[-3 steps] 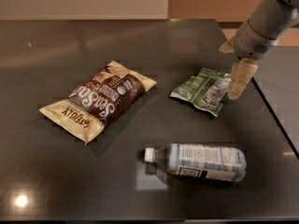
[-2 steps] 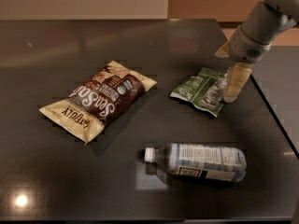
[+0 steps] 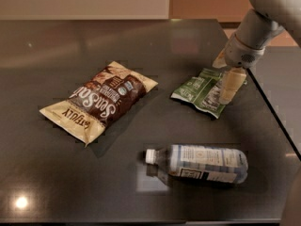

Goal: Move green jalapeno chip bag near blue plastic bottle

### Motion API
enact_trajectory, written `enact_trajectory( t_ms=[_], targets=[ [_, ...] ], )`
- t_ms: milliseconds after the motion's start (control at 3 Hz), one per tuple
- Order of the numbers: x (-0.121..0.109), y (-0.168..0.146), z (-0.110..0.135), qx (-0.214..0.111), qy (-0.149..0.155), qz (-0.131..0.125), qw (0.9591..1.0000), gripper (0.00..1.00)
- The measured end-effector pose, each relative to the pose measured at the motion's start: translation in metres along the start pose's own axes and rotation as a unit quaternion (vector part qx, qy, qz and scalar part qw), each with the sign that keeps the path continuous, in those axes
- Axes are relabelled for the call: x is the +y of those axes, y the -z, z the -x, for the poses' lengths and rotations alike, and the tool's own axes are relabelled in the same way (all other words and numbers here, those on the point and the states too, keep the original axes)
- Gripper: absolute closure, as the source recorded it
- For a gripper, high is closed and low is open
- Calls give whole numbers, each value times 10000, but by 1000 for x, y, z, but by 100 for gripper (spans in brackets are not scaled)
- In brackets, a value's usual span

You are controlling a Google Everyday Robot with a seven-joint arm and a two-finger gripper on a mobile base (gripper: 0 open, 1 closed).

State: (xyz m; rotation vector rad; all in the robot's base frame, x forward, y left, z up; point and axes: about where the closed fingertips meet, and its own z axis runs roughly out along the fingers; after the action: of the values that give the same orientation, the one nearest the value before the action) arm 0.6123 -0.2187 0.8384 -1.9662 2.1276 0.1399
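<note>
A brown bag (image 3: 101,100) lies left on the dark table (image 3: 70,46), well apart from the green bag (image 3: 197,89), which sits near the right edge. The bottle (image 3: 202,163) lies on its side toward the front, cap pointing left, with bare tabletop between it and the green bag. The gripper (image 3: 230,86) is at the green bag's right end; it does not have a hold yet.

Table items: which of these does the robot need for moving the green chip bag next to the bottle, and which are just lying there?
Part of the job:
- green chip bag, towards the right
- water bottle, lying on its side at the front
- claw, at the green chip bag's right end

Just lying about:
- brown chip bag, on the left
</note>
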Motion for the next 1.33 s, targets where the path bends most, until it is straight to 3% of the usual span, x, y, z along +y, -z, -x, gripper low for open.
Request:
enact_trajectory(
  t_ms=[1000,1333],
  targets=[
    [15,17,11,94,52,94,9999,86],
    [31,36,20,-32,214,114,9997,100]
  ],
)
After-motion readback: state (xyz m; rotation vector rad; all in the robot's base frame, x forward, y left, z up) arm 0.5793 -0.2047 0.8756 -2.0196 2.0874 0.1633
